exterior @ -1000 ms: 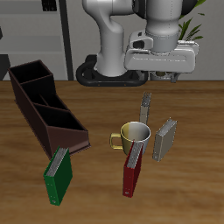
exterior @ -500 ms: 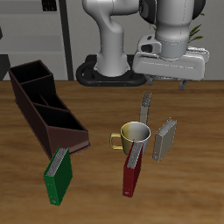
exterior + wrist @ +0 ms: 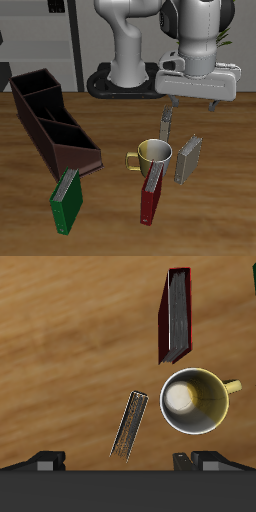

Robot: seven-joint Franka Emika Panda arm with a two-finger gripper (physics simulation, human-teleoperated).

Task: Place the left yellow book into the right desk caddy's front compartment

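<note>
The left yellow book [image 3: 188,158], pale greyish-tan, stands upright beside the mug. It shows top-on in the wrist view [image 3: 130,426], roughly midway between the two fingertips. My gripper [image 3: 190,101] hangs well above it, open and empty, with its fingers [image 3: 45,461] spread wide. The right desk caddy [image 3: 52,122], a long dark maroon-brown box with partitions, lies at the far side of the table from the book. Its front compartment, the one nearest the table's front edge, is empty. The caddy is out of the wrist view.
A yellow-lined mug [image 3: 151,152] stands mid-table, also in the wrist view [image 3: 195,399]. A slim olive-grey book [image 3: 167,122] stands behind it. A red book [image 3: 152,192] stands in front of it. A green book [image 3: 65,200] stands by the caddy's front end.
My gripper has moved sideways away from the caddy and a little lower, ending above the pale tan book. Nothing on the table has moved.
</note>
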